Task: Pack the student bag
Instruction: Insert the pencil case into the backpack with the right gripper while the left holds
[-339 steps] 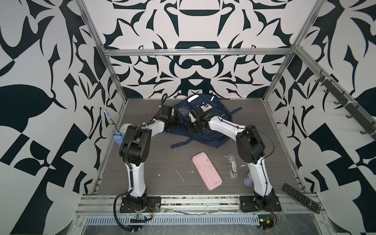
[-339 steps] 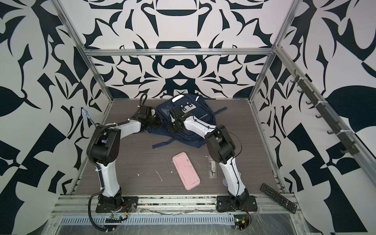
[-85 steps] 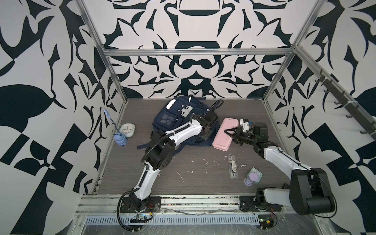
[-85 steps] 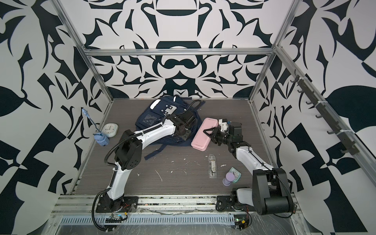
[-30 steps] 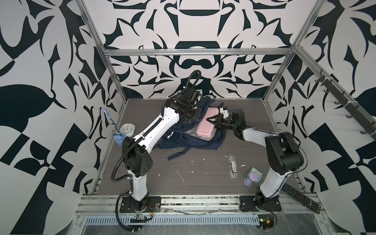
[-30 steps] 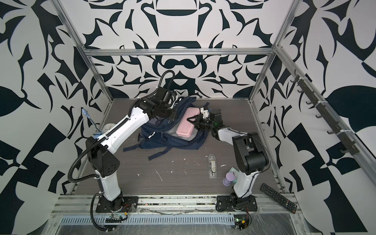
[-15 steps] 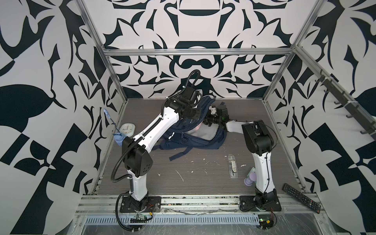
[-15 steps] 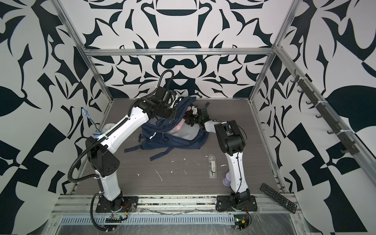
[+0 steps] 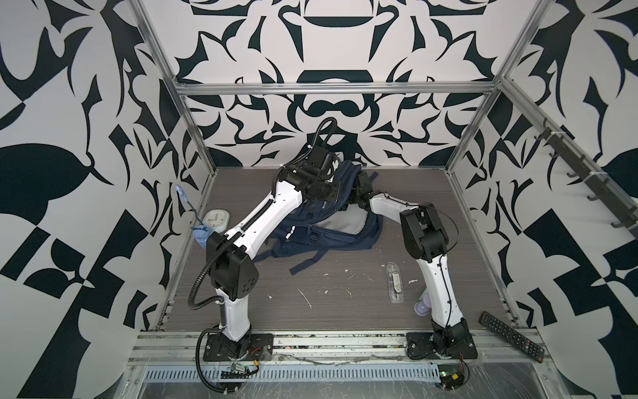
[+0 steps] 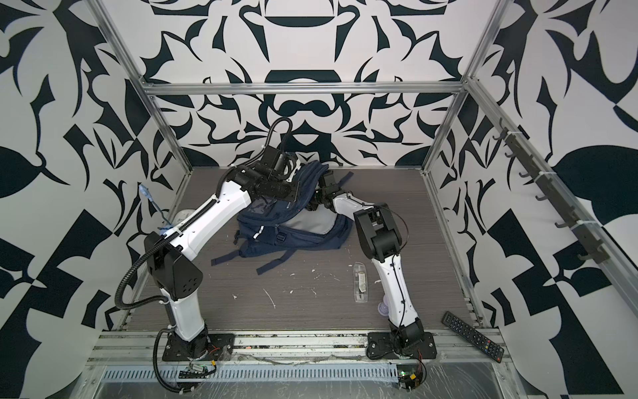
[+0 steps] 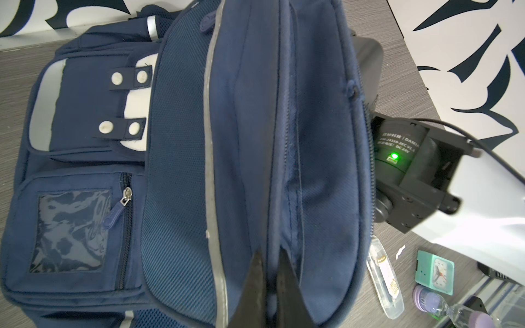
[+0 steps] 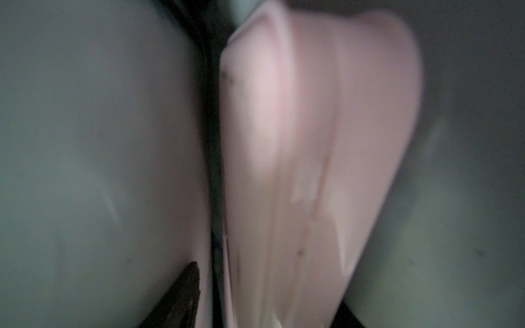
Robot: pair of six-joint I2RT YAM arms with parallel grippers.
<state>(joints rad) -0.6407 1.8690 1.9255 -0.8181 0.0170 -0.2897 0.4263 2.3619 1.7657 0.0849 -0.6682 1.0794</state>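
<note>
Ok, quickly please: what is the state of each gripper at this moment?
Left gripper: closed, pinching the student bag fabric.
Right gripper: inside the bag, at the pink case; open or closed cannot be told.

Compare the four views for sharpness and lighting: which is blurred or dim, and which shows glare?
Right wrist view: dim and smeared, the pink case soft-edged against murky grey surroundings. Left wrist view: bright and sharp on the student bag, with glare patches on its clear plastic window. Both top views: evenly lit and crisp, no harsh shadows.
</note>
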